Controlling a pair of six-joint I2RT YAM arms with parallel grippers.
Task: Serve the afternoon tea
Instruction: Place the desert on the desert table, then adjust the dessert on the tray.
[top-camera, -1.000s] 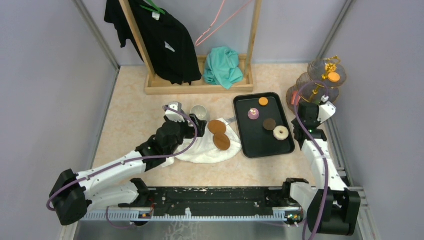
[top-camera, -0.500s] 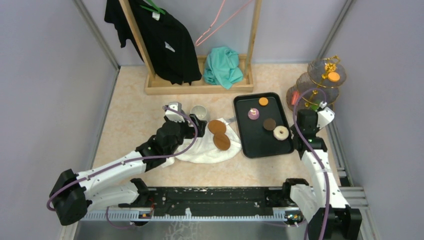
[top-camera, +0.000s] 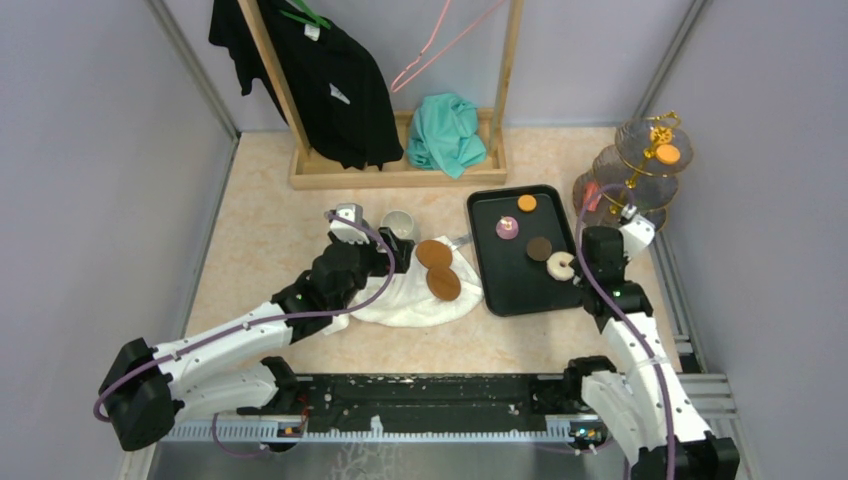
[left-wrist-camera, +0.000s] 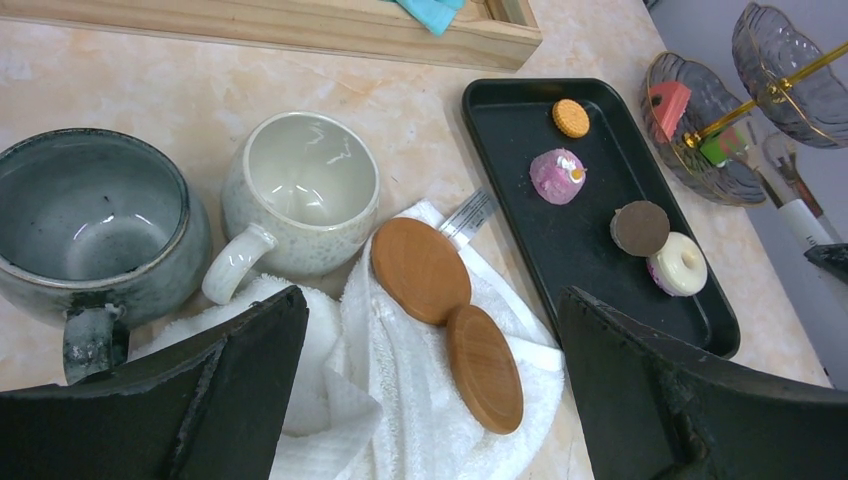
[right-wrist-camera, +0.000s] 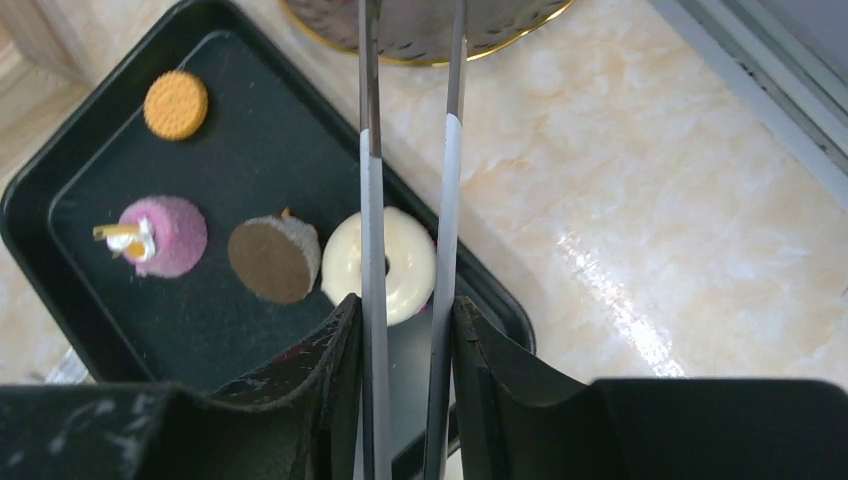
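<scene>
The clear-glass three-tier stand stands at the far right of the table, with an orange disc on its top tier and a red piece and a green piece lower down. Just left of it, the black tray holds an orange biscuit, a pink cake, a brown disc and a white doughnut. The right gripper is clenched on metal tongs that pass over the doughnut. Further left, the grey mug sits beside a white mug. The left gripper is near them, jaws spread wide and grasping nothing.

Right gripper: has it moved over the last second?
Yes: the right gripper moved left, away from the glass stand, toward the black tray's right edge.
</scene>
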